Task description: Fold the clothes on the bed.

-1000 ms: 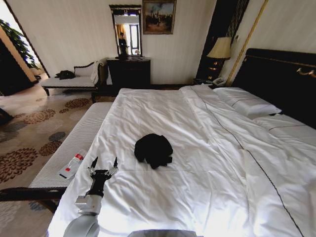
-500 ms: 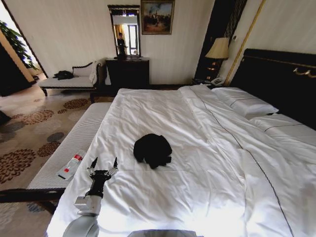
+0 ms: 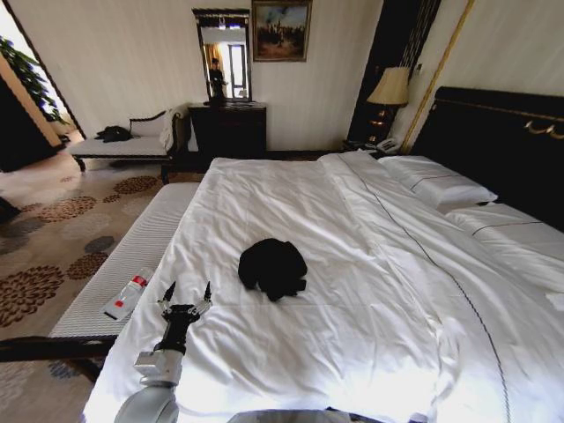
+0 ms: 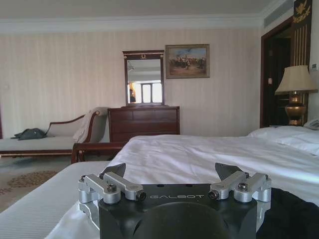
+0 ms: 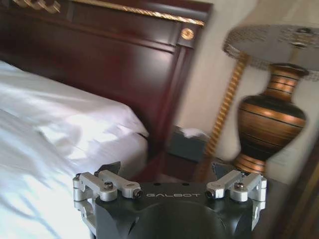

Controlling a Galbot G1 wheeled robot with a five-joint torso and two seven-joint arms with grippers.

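The clothes [image 3: 273, 267] lie as a small crumpled black bundle on the white duvet of the bed [image 3: 379, 291], toward its near left part. My left gripper [image 3: 185, 293] hovers open over the duvet's near left edge, a short way left of and nearer than the bundle, with nothing between its fingers. In the left wrist view this gripper [image 4: 172, 172] points along the bed toward the far wall. In the right wrist view, my right gripper [image 5: 167, 169] is open and empty, facing the dark headboard [image 5: 99, 55] and a bedside lamp [image 5: 271, 112].
A white-cushioned bench [image 3: 132, 256] runs along the bed's left side with a small bottle [image 3: 130, 293] on it. A dark dresser with a mirror [image 3: 229, 128] and a chaise [image 3: 128, 145] stand at the far wall. Pillows [image 3: 441, 185] lie by the headboard [image 3: 493, 132].
The whole head picture shifted a little, so the camera moved. The clothes and my left gripper keep their places on the bed.
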